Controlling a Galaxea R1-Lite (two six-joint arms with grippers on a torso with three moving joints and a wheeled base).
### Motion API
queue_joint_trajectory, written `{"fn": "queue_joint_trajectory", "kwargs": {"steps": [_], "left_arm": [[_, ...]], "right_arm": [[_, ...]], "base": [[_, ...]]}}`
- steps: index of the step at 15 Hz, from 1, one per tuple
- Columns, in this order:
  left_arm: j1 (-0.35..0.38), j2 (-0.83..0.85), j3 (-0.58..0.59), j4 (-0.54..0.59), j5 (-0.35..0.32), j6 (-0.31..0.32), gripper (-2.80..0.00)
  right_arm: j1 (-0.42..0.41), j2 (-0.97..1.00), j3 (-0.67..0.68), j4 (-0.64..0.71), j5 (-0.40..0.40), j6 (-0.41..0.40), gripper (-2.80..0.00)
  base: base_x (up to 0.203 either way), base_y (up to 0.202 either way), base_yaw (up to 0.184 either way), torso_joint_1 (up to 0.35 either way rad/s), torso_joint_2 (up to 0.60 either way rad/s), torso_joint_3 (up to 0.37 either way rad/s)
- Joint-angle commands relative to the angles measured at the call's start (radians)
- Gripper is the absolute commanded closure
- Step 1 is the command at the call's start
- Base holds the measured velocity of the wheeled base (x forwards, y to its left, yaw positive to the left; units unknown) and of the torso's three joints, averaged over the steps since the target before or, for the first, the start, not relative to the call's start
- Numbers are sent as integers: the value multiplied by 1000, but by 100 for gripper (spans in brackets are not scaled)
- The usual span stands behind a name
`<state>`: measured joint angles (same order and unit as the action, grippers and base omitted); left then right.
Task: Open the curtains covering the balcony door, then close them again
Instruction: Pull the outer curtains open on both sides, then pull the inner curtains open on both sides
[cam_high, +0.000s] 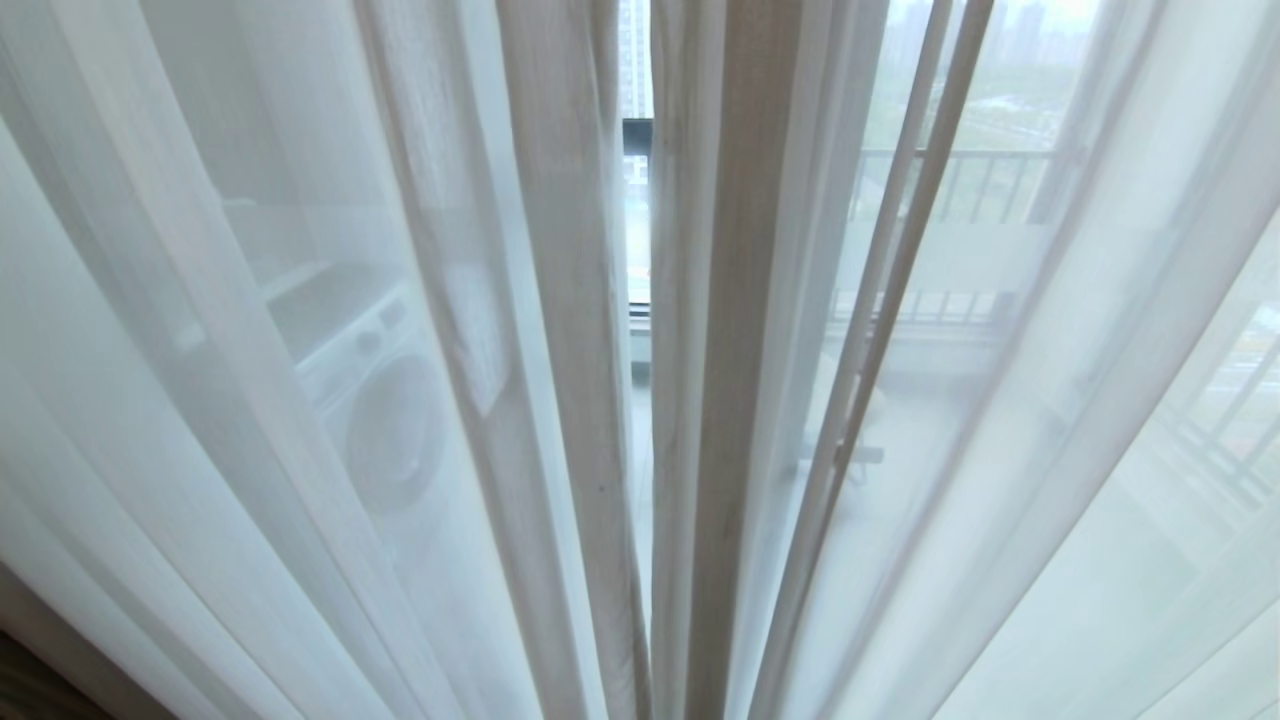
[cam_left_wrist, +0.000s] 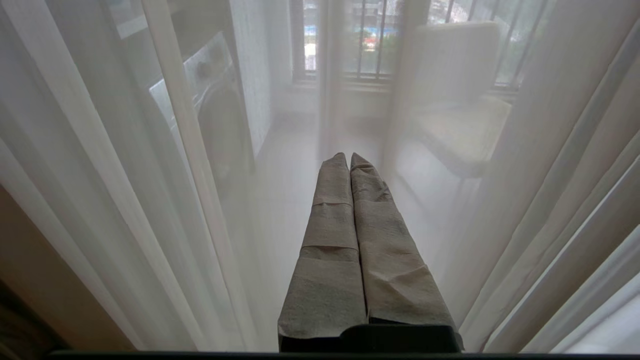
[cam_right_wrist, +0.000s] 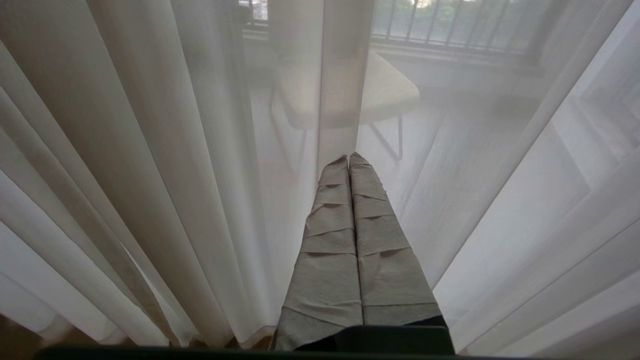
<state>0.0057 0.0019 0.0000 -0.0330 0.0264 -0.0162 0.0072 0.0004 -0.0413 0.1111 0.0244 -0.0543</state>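
The sheer white curtains (cam_high: 300, 400) hang in long folds across the whole head view. Their two panels meet at the middle, leaving a narrow slit (cam_high: 640, 400). The balcony door cannot be made out behind the fabric. Neither arm shows in the head view. My left gripper (cam_left_wrist: 348, 156) is shut, its grey-wrapped fingers pressed together with nothing between them, pointing at the curtain (cam_left_wrist: 100, 175) just ahead. My right gripper (cam_right_wrist: 348, 156) is shut and empty too, close to a fold of the curtain (cam_right_wrist: 125, 175).
Through the sheer fabric I see a white washing machine (cam_high: 385, 410) on the left of the balcony, a pale chair (cam_right_wrist: 390, 90) on thin legs, and a barred railing (cam_high: 960, 180) beyond. A strip of brown floor (cam_high: 30, 680) shows at the lower left.
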Motion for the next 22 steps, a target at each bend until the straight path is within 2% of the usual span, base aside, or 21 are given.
{"fn": "queue_joint_trajectory", "kwargs": {"steps": [1, 4, 8, 11, 17, 19, 21, 22], "left_arm": [[0, 0, 0, -1, -8, 4, 0], [0, 0, -3, 0, -30, 18, 0], [0, 79, -155, 40, -173, -19, 0], [-2, 203, -295, 43, -315, -21, 0], [-8, 573, -613, 34, -657, -56, 0], [-37, 687, -700, 14, -725, -61, 0], [-114, 782, -773, -6, -748, -63, 0], [-161, 826, -805, -10, -751, -63, -280]], "right_arm": [[0, 0, 0, 1, 0, -1, 0], [0, 0, 0, 1, 0, -1, 0], [0, 0, 0, 1, 0, -1, 0], [0, 0, 0, 1, 0, -1, 0], [0, 0, 0, 1, 0, -1, 0], [0, 0, 0, 1, 0, -1, 0], [0, 0, 0, 1, 0, -1, 0], [0, 0, 0, 1, 0, -1, 0]], "base": [[0, 0, 0, 0, 0, 0], [0, 0, 0, 0, 0, 0], [0, 0, 0, 0, 0, 0], [0, 0, 0, 0, 0, 0], [0, 0, 0, 0, 0, 0], [0, 0, 0, 0, 0, 0], [0, 0, 0, 0, 0, 0], [0, 0, 0, 0, 0, 0]]}}
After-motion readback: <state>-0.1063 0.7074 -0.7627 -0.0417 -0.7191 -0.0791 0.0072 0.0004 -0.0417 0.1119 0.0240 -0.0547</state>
